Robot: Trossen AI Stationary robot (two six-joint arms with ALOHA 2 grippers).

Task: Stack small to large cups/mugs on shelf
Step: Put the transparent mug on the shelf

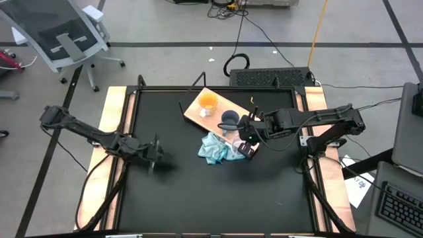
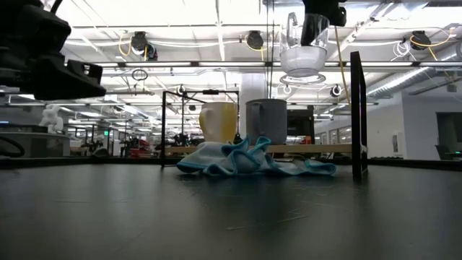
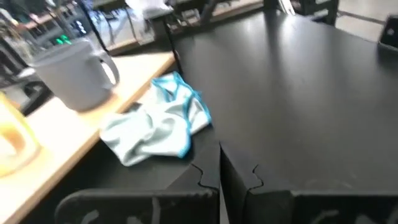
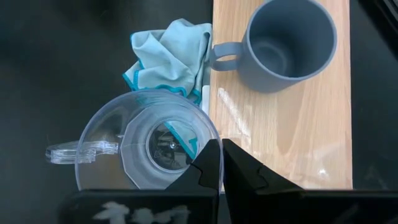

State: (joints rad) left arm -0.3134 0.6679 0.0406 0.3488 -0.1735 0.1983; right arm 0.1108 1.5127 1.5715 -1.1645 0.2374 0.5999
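Right pincer (image 4: pixel 221 163) pinches the clear cup (image 4: pixel 146 146) by its rim above the shelf (image 4: pixel 311 134); light, slippery, brittle-looking; left pincer (image 3: pixel 219 177) clenched, empty

From the left arm's wrist, the left gripper (image 3: pixel 219 177) shows its two dark fingers pressed together over the black table (image 3: pixel 298 93). Ahead lies a crumpled light blue cloth (image 3: pixel 155 127), touching the edge of the light-wood shelf (image 3: pixel 68 137). On the shelf, just beyond the cloth, stands the grey-blue mug (image 3: pixel 74 74), upright; the orange mug (image 3: pixel 12 140) shows partly, farther along the shelf.
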